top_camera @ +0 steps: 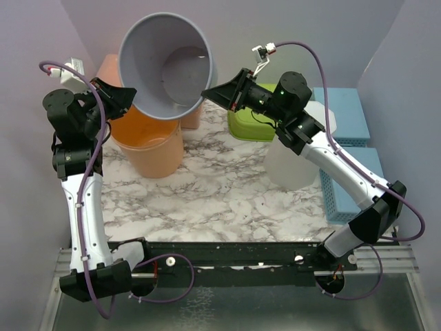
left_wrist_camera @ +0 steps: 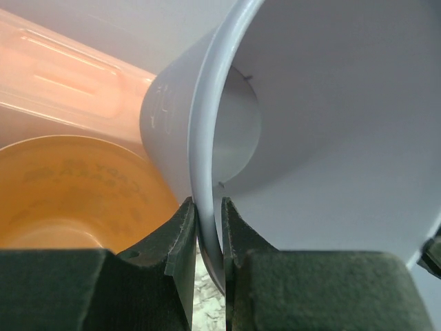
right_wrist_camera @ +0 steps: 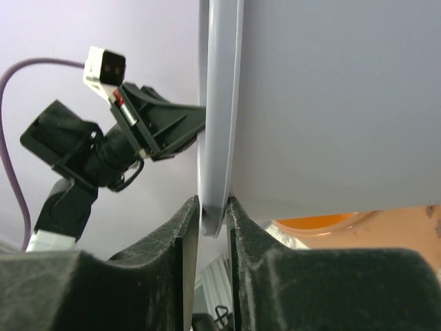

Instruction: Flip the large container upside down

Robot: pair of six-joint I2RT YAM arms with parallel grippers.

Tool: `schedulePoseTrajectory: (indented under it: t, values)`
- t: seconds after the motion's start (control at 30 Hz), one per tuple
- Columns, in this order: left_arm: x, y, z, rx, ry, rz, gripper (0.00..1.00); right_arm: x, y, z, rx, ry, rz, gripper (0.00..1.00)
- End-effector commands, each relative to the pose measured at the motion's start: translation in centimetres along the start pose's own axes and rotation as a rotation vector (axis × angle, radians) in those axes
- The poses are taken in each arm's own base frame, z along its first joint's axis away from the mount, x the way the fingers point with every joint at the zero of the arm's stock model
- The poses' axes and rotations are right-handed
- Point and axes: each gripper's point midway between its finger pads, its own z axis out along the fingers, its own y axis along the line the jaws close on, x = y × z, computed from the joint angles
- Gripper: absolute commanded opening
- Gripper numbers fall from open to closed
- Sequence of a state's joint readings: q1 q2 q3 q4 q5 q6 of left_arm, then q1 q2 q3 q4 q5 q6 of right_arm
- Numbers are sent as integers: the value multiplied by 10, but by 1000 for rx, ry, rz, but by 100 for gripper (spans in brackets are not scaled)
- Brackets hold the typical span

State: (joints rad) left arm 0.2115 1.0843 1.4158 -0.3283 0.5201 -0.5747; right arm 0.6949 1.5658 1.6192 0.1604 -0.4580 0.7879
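Plastic up in the air: the large container (top_camera: 165, 65) hangs between the two arms, tipped on its side with its mouth toward the overhead camera and its base pointing away. The left gripper (left_wrist_camera: 209, 207) is pinched narrow on the thin rim; the wall rises straight out from between its fingertips, and the orange bucket (left_wrist_camera: 76, 193) sits just below it.

Across the mouth, the right gripper (right_wrist_camera: 213, 203) straddles the opposite lip, jaws drawn close either side of it. From its own wrist view I can't tell whether the pads are truly biting or only flanking the edge.

As for handling, this looks like a light, thin-walled, smooth tub: stiff enough to keep its round shape, though the lip may flex under a hard squeeze, and the glossy surface could slide in a loose pinch. The rim is the only sensible hold, since the body is far too wide for these fingers. Two opposite rim holds make a natural axis to roll it over — provided both stay firm.
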Motion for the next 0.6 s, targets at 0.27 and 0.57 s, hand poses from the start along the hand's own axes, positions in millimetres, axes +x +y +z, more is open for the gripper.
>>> schedulePoseTrajectory:
  t: [0.27, 0.57]
  values:
    - [33, -76, -23, 358, 137, 41, 0, -13, -6, 7, 41, -193, 128, 34]
    - [40, -76, -24, 363, 150, 29, 0, -16, 3, 7, -27, -220, 182, 1]
